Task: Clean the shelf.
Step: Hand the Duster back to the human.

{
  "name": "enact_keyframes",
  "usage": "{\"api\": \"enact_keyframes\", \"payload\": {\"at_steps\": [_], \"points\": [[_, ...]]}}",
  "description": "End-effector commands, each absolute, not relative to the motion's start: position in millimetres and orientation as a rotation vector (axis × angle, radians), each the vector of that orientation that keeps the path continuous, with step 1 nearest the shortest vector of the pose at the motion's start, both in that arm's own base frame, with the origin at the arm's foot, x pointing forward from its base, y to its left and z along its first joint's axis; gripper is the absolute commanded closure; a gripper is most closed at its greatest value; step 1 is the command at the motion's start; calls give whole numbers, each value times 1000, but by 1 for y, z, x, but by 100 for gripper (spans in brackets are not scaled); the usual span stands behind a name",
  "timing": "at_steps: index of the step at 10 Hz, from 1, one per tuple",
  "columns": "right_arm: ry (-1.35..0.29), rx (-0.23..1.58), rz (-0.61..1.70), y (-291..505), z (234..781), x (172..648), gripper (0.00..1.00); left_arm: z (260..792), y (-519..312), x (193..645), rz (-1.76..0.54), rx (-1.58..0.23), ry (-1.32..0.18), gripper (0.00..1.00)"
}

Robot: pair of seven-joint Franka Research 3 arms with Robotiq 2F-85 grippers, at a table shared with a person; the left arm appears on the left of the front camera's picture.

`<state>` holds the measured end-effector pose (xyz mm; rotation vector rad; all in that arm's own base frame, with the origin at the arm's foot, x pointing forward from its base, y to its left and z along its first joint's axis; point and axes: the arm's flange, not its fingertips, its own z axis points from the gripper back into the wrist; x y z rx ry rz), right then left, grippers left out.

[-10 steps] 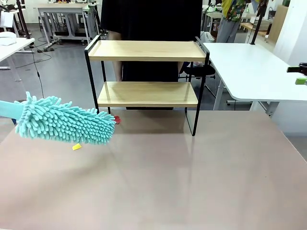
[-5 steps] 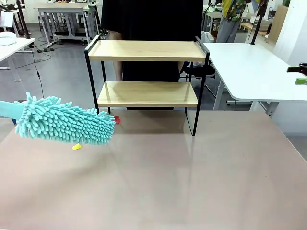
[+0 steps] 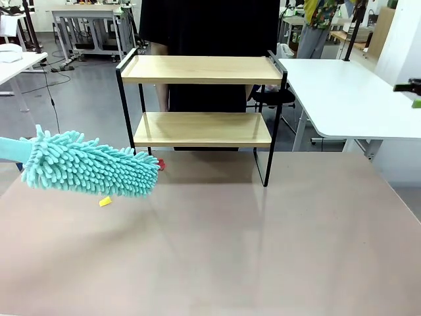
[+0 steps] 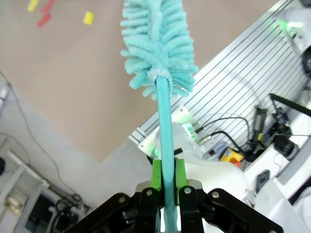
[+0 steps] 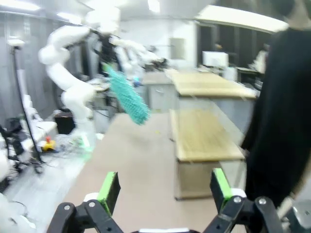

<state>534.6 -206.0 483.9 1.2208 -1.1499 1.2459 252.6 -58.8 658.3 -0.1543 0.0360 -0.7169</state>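
Shelf (image 3: 200, 99) on table, left gripper (image 4: 164, 177) clenched on duster (image 3: 89, 164) handle, right gripper (image 5: 165, 189) spread wide

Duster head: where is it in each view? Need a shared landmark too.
Front: duster head at left, above the table, short of the shelf.
Left wrist: top centre, on the handle clamped in the left tool.
Right wrist: upper left of centre.
Shared landmark: yellow scrap on the table.

Duster (image 3: 89, 170) teal, fluffy; shelf (image 3: 200, 99) light wood boards, black frame; table (image 3: 250, 250) beige-brown; scraps: yellow (image 3: 105, 201), red (image 3: 160, 164).
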Motion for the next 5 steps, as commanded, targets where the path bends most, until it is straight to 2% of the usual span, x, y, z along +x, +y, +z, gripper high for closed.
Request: {"api": "enact_keyframes", "payload": {"at_steps": [1, 3, 5], "points": [[-1028, 1331, 1285, -160, 540, 514, 0, 655, -61, 262, -852, -276, -37, 87], [-972, 1323, 1207, -106, 544, 482, 0, 649, -72, 268, -953, -393, -139, 87], [-1013, 1169, 1157, -62, 528, 454, 0, 636, -91, 274, -1010, -465, -248, 87]]}}
